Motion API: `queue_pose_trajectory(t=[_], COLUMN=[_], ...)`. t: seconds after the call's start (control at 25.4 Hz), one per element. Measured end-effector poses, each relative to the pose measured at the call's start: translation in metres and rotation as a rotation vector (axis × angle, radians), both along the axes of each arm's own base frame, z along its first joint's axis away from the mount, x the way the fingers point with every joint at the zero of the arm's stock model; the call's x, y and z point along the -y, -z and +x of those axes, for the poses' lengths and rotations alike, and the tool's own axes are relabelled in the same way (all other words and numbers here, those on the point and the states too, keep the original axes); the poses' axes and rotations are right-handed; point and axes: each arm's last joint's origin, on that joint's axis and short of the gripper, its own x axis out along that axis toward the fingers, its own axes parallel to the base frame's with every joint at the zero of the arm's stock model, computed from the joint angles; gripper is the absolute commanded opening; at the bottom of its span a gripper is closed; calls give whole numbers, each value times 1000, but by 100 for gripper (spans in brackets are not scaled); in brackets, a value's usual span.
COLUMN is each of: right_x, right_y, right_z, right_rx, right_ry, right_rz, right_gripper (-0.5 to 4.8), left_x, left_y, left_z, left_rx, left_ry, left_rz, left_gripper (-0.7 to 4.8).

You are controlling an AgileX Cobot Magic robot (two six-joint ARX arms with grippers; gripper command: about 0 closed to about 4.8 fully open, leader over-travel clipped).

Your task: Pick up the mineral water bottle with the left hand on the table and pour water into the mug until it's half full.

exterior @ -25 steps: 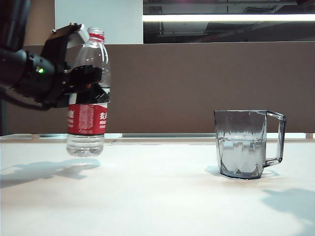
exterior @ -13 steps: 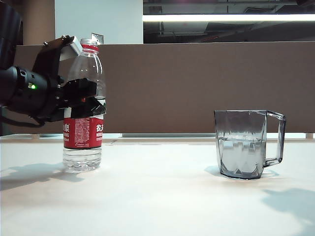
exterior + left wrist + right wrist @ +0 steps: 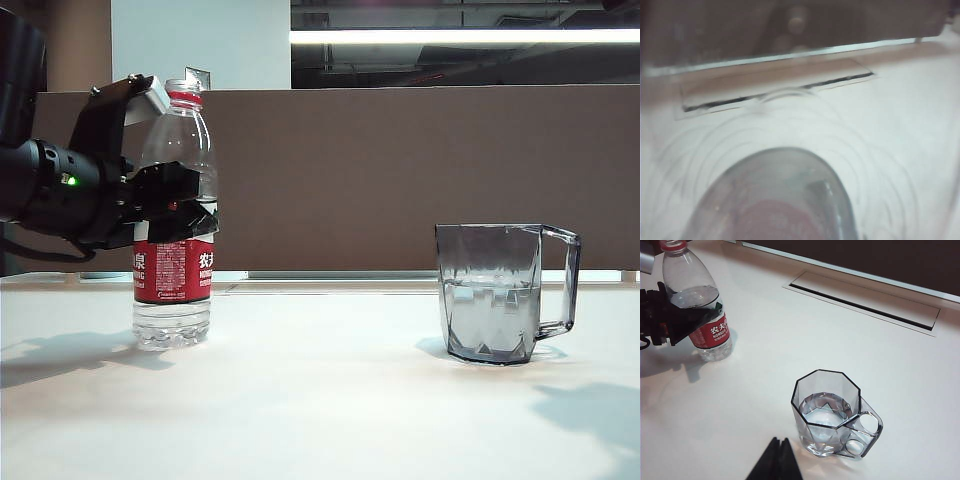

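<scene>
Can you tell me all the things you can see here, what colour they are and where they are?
mineral water bottle: one, clear with red neck ring and red-and-white label, standing on the left of the table, no cap on, some water inside
mug: one, smoky-grey see-through, on the right of the table, handle pointing right, holding water
table: one, white, under everything
slot in the table: one, dark long opening, at the back of the table behind the mug
partition panel: one, brown, behind the table
left gripper: one, black, closed on the bottle's middle over the upper part of the label
right gripper: one, black, fingertips together, up above the table near the mug, holding nothing
</scene>
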Motion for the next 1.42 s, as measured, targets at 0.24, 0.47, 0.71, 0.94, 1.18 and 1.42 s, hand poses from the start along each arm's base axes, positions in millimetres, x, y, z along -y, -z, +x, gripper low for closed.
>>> queue_pose_trajectory(t=[0.24,0.47,0.71,0.94,1.18,1.42], right_x=[0,0,0,0,0,0], right_y=[0,0,0,0,0,0], right_z=[0,0,0,0,0,0], right_rx=[0,0,0,0,0,0], right_ry=[0,0,0,0,0,0], right_rz=[0,0,0,0,0,0], right_gripper=[-1,-1,-1,-1,-1,-1], left_x=[0,0,-1,-5,-12,-19], left_y=[0,3,-6,-20,-34,-48], left_z=[0,0,-3,-13,-29,-44], left_rx=[-2,-21,-4,-60,-136,-157], left_ry=[-3,-1,0,0,0,0], left_rz=[2,10,2,27,60,69], left_gripper=[461,467,467,467,467,464])
